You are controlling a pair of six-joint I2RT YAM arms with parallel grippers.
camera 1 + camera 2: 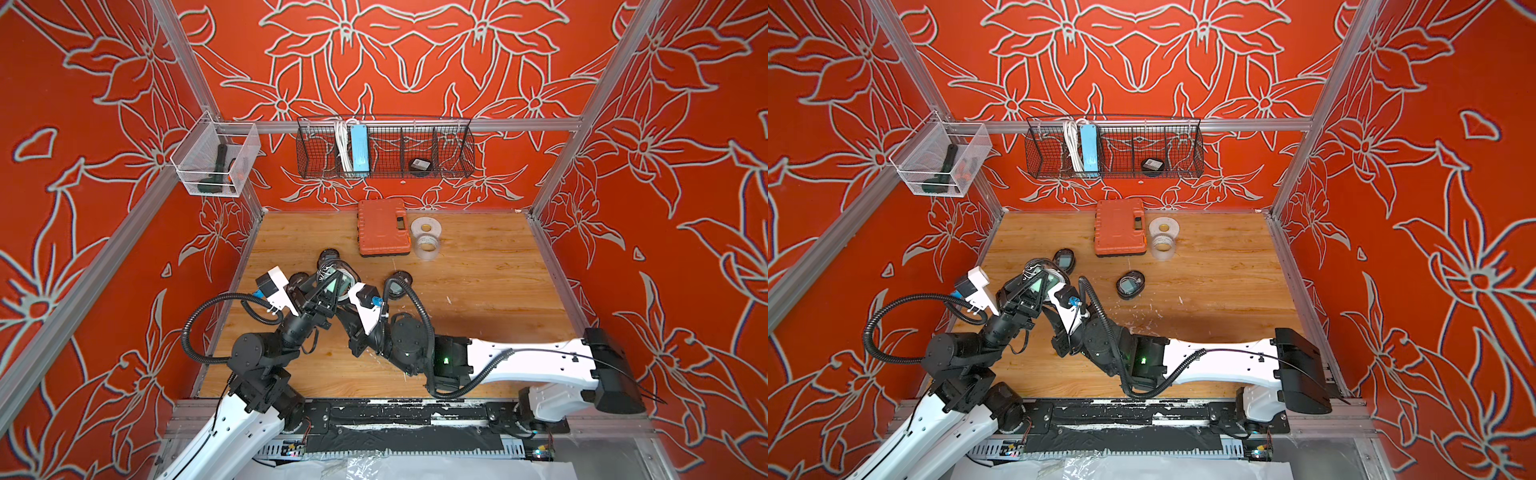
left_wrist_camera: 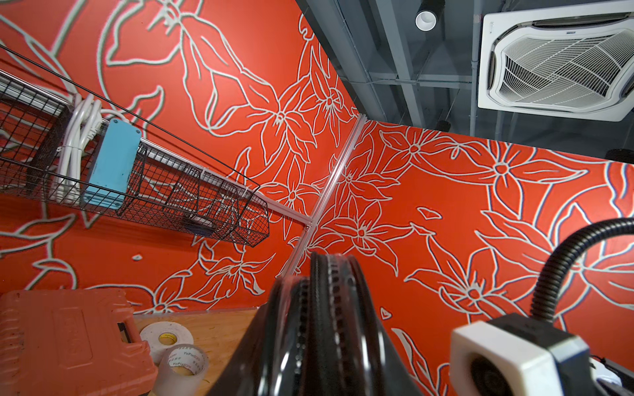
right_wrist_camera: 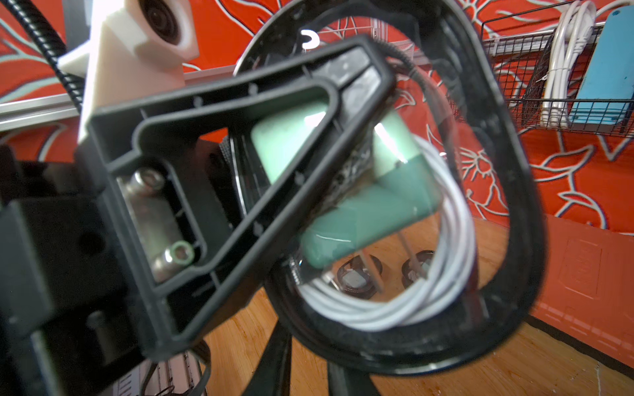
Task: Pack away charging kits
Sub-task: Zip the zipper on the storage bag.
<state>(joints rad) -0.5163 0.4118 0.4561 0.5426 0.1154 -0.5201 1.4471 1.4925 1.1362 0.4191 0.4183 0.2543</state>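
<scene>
We count one stowed pouch in the wire basket, the left gripper clamped on a filled pouch above the table, the right gripper beside it with its grip unclear, and three pouches lying unstowed.

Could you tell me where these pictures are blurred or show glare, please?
Right wrist view: the pouch rim is soft, with bright glare on the plug; left wrist view: the pouch edge is blurred, the basket sharp; both top views look crisp.
</scene>
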